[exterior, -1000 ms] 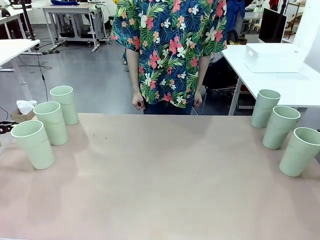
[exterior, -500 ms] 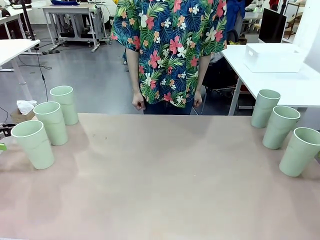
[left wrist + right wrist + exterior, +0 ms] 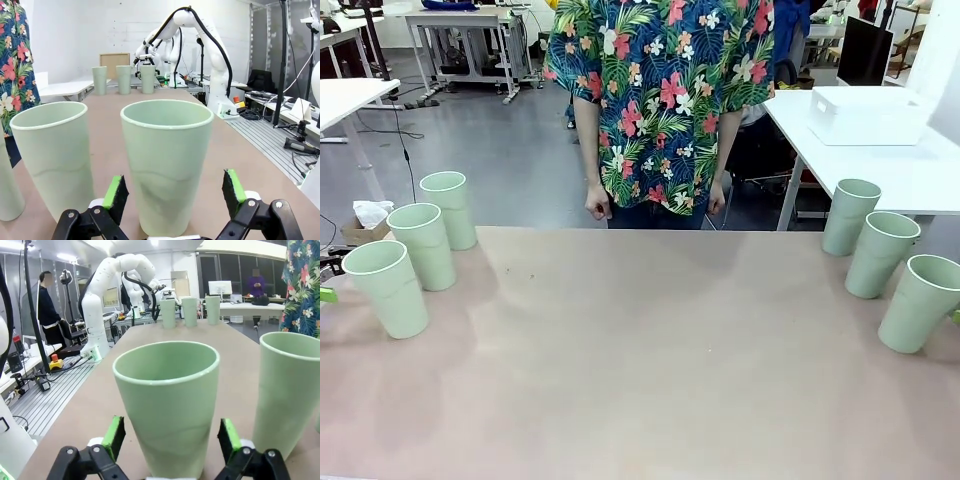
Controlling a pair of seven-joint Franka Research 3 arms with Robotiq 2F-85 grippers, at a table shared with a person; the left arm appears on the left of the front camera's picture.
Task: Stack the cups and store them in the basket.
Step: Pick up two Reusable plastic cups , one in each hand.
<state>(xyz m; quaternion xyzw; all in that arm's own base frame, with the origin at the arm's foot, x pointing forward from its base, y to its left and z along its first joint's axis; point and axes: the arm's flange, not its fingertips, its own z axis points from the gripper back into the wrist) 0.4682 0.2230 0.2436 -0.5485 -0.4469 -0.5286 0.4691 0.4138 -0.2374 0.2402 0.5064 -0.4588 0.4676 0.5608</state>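
L end effector (image 3: 174, 190) released, jaws wide, pads still short of nearest L cup (image 3: 167, 150), no contact as far as I can tell. R end effector (image 3: 171, 437) same: wide open, still short of nearest R cup (image 3: 167, 405), no grip. Six cups upright on desk (image 3: 640, 380), 3 in a slanted row at each side edge, rows well apart. Basket (image 3: 868, 115) sits on a white side desk (image 3: 920, 180) beyond the R row. Person (image 3: 658, 100) at far edge, hands down

Risks (my guess):
- next cup in each row is just beside the target, so outer finger could clip and tip it on closing or lifting
- walls taper narrower to base, so a weak pinch may let cup slip or cock
- thin plastic may flex if squeezed hard
- off-centre nesting, rim catches rim, jams
- both arms meeting mid-desk could clash

Cups: pale green matte plastic, smooth, no handle, rolled rim. Basket: white, boxy, rounded corners. Desk top flat, dull pinkish-beige
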